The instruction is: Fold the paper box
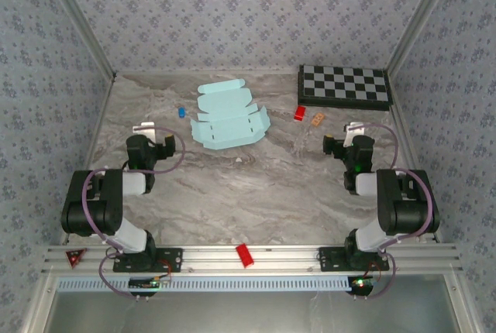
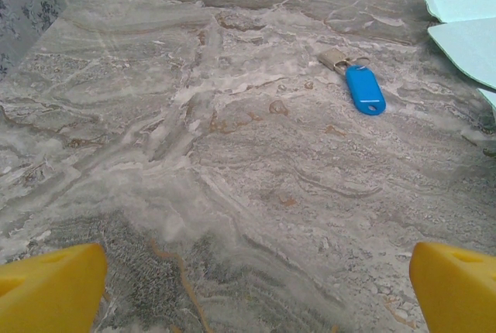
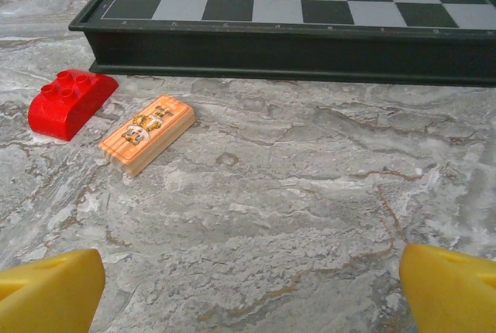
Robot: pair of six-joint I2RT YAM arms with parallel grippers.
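Left end effector (image 2: 256, 290) spread wide, right end effector (image 3: 249, 286) likewise, paper box (image 1: 226, 120) apparently lying unfolded

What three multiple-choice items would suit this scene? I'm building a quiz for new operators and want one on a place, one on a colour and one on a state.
1. Where on the table is the checkerboard?
A. far right corner
B. near left corner
C. centre

2. What colour is the key tag that lies left of the paper box?
A. red
B. blue
C. green

3. What state is the paper box in?
A. folded shut
B. an unfolded sheet with flaps spread, lying on the table
C. lifted off the table

Answers:
1 A: in the top view it sits at the back on the right.
2 B: the left wrist view shows bright blue plastic on a metal ring.
3 B: its flaps and tabs lie open on the marble.
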